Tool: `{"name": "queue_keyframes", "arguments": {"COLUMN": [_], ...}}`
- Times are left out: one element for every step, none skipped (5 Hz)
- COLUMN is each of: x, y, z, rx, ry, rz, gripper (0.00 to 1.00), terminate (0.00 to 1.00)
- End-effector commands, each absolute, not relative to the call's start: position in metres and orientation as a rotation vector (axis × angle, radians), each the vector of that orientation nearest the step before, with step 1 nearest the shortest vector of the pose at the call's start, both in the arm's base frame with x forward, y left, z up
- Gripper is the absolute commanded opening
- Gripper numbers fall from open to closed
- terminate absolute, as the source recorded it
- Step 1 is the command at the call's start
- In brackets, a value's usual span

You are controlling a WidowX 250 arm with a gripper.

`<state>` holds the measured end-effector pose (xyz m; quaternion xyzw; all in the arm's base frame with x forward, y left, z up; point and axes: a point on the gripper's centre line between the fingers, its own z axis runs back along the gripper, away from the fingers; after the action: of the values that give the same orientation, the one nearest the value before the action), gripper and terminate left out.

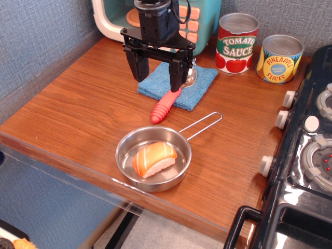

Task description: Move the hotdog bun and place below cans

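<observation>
Your bun (154, 159) lies in the pan (125, 155) at 6 o'clock on the bench (78, 109), well apart from the cans (258, 49). It looks light, rigid and slick; pinch its long sides. Your pincer (157, 68) hangs released, empty.

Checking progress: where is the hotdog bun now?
The hotdog bun lies inside the small steel pan near the counter's front edge, in front of the red-handled spoon.

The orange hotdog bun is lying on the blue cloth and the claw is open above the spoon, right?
Not quite. The hotdog bun lies in the small metal pan, not on the blue cloth, as observation.image shows. The gripper is open above the red-handled spoon.
</observation>
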<state>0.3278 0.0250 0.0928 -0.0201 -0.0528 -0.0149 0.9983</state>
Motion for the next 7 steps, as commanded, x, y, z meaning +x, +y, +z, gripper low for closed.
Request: {"name": "queue_keyframes", "arguments": {"x": [0.328, 0.305, 0.277, 0.246, 0.239, 0.245, 0.250], "y": [0.025, 0.016, 0.009, -0.002, -0.010, -0.007, -0.006], "z": [0.093, 0.086, 0.079, 0.072, 0.059, 0.042, 0.029], "rx": [-0.040, -0.043, -0.111, -0.082, -0.027, 0.023, 0.077], "ry": [-0.106, -0.094, -0.103, -0.072, -0.045, -0.009, 0.027], "rz": [-0.030, -0.126, -0.270, -0.356, -0.404, -0.386, -0.377], "gripper": [1.00, 1.00, 1.00, 1.00, 1.00, 1.00, 1.00], "terminate": [0.00, 0.00, 0.00, 0.00, 0.00, 0.00, 0.00]}}
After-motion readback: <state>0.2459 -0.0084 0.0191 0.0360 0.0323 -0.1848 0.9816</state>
